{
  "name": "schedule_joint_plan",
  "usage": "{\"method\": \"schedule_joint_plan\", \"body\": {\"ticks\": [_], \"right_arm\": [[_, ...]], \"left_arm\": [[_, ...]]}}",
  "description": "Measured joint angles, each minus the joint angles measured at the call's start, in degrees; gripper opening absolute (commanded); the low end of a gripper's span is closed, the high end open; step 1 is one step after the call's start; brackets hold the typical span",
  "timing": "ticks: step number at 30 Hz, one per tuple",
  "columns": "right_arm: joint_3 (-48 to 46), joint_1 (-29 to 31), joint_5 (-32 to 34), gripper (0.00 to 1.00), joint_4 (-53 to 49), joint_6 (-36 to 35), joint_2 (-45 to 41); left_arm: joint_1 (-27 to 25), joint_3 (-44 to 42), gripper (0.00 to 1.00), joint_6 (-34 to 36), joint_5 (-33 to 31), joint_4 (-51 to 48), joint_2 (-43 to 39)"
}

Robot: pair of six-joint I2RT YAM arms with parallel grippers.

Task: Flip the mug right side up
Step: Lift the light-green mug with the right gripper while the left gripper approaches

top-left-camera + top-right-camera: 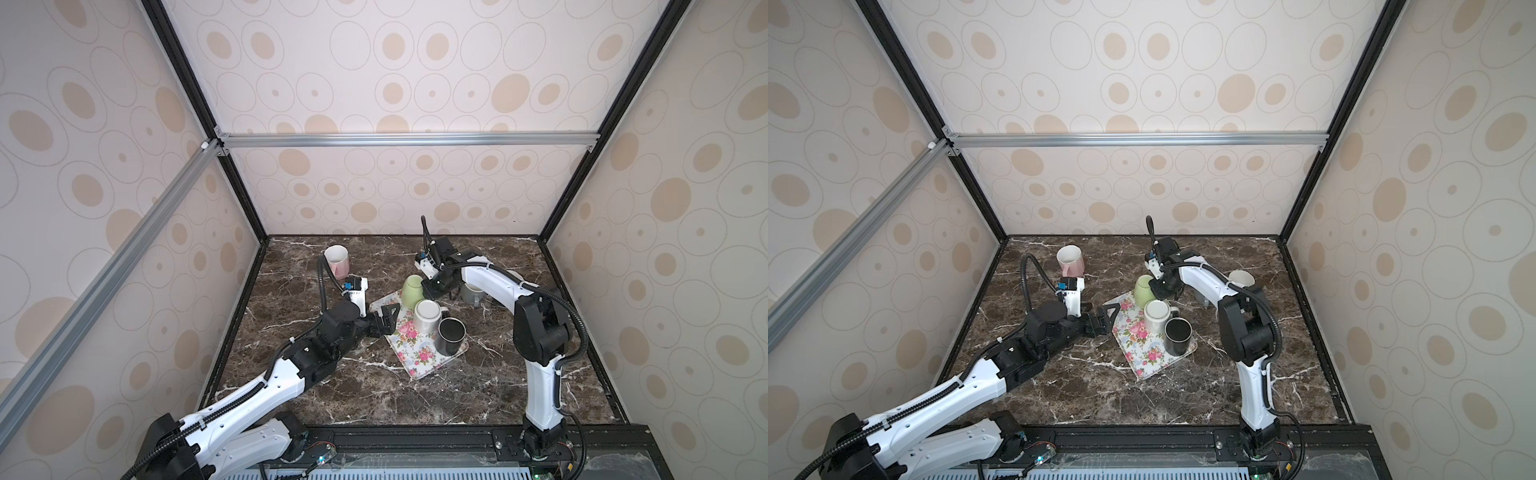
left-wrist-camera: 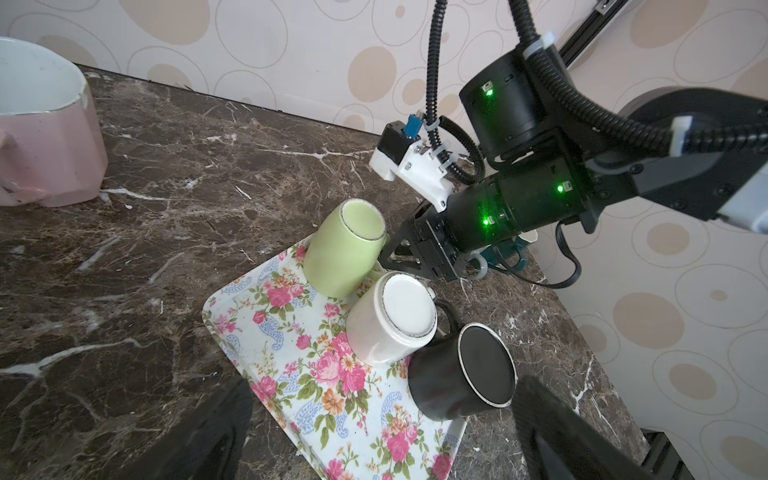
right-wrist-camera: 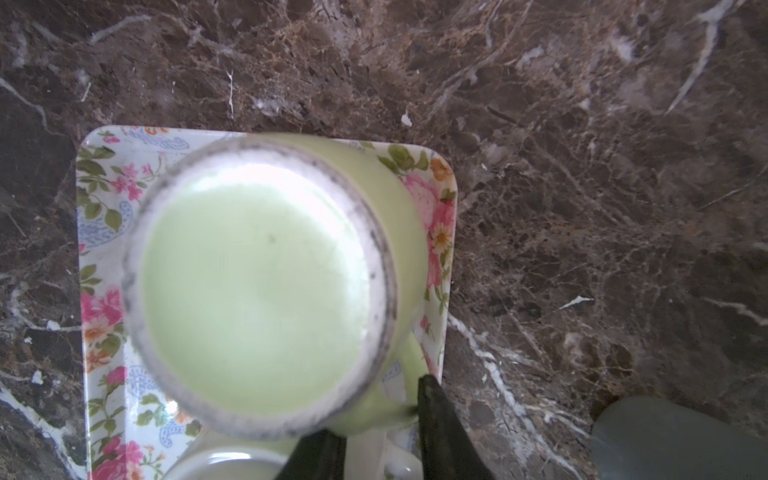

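A light green mug [image 1: 412, 287] [image 1: 1144, 289] stands bottom up and tilted at the far corner of a floral tray [image 1: 409, 345]. In the left wrist view the green mug [image 2: 345, 249] leans, its base facing up. My right gripper [image 1: 430, 291] [image 3: 378, 409] is closing on the mug's handle, one black finger [image 3: 436, 415] pressed against it; the base of the green mug [image 3: 257, 282] fills the right wrist view. My left gripper [image 1: 388, 316] [image 2: 386, 384] stands open and holds nothing, high over the tray's left edge.
A white mug [image 1: 427, 316] and a black mug [image 1: 449, 336] stand bottom up on the tray, close by the green one. A pink mug [image 1: 337, 259] stands upright at the back left. A grey mug [image 1: 471, 293] stands behind my right arm.
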Motion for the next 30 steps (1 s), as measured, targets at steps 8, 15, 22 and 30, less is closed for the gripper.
{"method": "schedule_joint_plan", "body": {"ticks": [8, 15, 22, 30], "right_arm": [[0.8, 0.4, 1.8, 0.19, -0.7, -2.2, 0.3], [1.6, 0.4, 1.6, 0.03, -0.7, -2.1, 0.7], [1.6, 0.4, -1.7, 0.0, 0.4, -1.0, 0.7], [1.6, 0.4, -4.4, 0.0, 1.1, 1.2, 0.6]], "left_arm": [[0.0, 0.8, 0.98, 0.2, 0.0, -0.1, 2.1], [0.0, 1.7, 0.98, 0.2, 0.3, 0.0, 4.2], [0.0, 2.5, 0.98, 0.2, 0.8, 0.5, 5.5], [0.0, 2.5, 0.98, 0.2, 1.4, 1.0, 6.1]]}}
